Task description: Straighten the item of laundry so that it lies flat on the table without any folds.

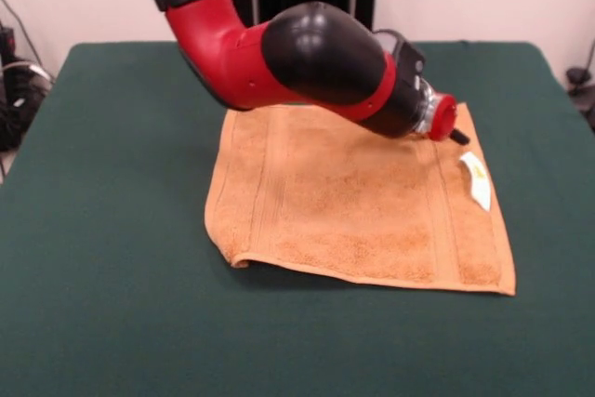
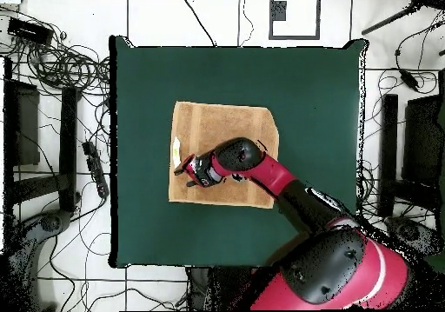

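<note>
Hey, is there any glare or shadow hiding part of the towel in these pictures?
Front view: even light, no glare; a thin shadow lies under the towel at its lifted near-left corner. Overhead view: no glare on it; the arm covers part of the towel.

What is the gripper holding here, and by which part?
Nothing: the gripper sits low over the towel near its tagged edge, but no grasp shows.
</note>
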Motion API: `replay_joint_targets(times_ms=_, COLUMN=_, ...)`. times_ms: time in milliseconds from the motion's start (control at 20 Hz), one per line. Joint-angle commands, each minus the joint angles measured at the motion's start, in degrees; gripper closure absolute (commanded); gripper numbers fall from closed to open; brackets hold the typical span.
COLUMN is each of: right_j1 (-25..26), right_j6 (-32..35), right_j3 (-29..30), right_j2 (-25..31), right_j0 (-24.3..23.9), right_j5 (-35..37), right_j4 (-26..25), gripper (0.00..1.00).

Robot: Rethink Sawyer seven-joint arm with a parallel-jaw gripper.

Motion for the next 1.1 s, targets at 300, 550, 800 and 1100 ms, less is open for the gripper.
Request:
replay_joint_targets(times_ms=300, right_j1=10.36, right_j6=13.50, right_j3=-7.65, right_j2=-9.02, right_j0=15.70, right_j5=-22.34, right_j4=-1.96, gripper=0.00)
replay_joint_targets(times_ms=550, right_j1=11.52, right_j6=12.04, right_j3=-7.36, right_j2=-8.26, right_j0=15.34, right_j5=-21.32, right_j4=0.54, gripper=0.00)
replay_joint_targets(times_ms=800, right_j1=13.14, right_j6=6.36, right_j3=-5.28, right_j2=-4.40, right_j0=11.10, right_j5=-16.88, right_j4=2.31, gripper=0.00)
replay_joint_targets(times_ms=1100, right_j1=13.32, right_j6=5.07, right_j3=-3.28, right_j2=-3.81, right_j0=10.14, right_j5=-17.25, right_j4=2.37, gripper=0.00)
